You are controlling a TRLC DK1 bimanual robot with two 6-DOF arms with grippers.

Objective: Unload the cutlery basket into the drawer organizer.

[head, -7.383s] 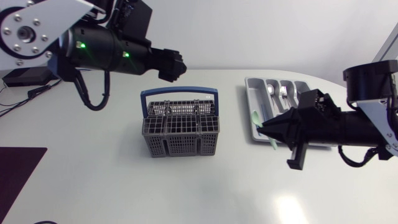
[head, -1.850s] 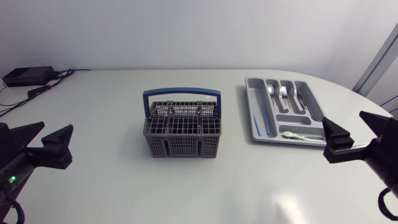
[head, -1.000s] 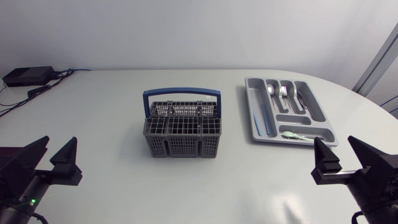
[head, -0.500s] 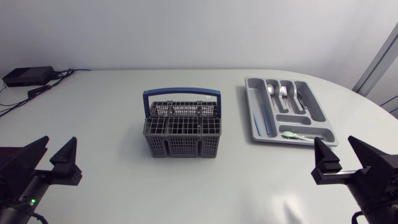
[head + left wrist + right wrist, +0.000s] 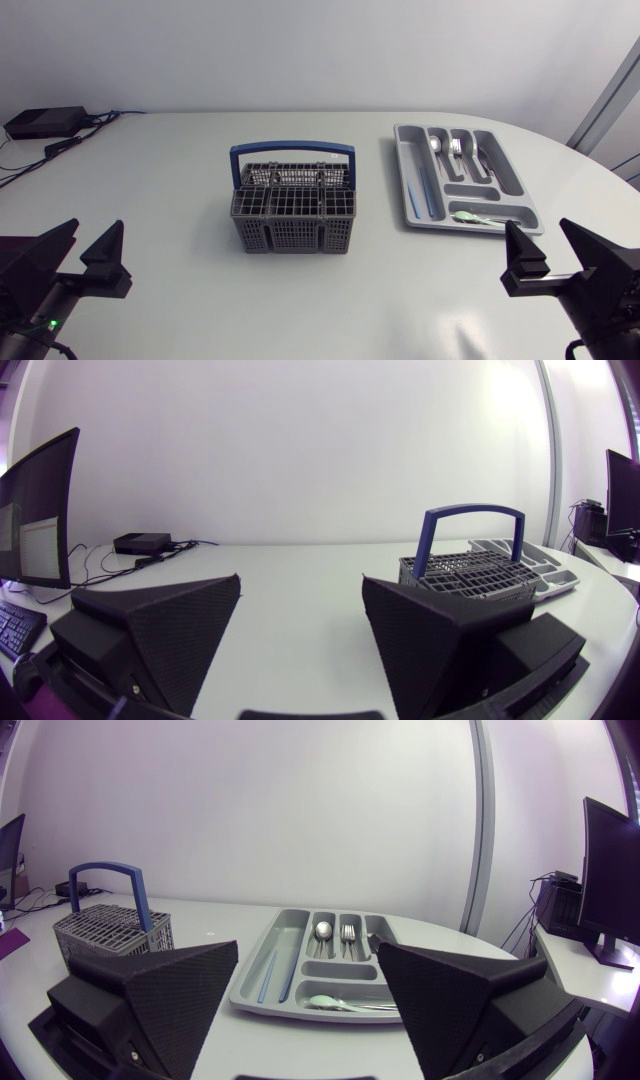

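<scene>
Two pairs of matte black, wedge-shaped jaws stand wide apart with nothing between them, the left fingers (image 5: 103, 262) and right fingers (image 5: 524, 265) low at the near corners of the smooth white surface (image 5: 180, 160). Well ahead of them, mid-surface, sits the cutlery basket (image 5: 292, 210), a boxy grey plastic lattice under an arched blue handle (image 5: 291, 149). To its right, apart from it, lies the pale grey moulded drawer organizer (image 5: 403, 190), holding a metal spoon (image 5: 436, 146), a fork (image 5: 457, 148) and a thin blue rod (image 5: 418, 195) in its long slots, and a pale green spoon (image 5: 472, 217) crosswise in the near one.
</scene>
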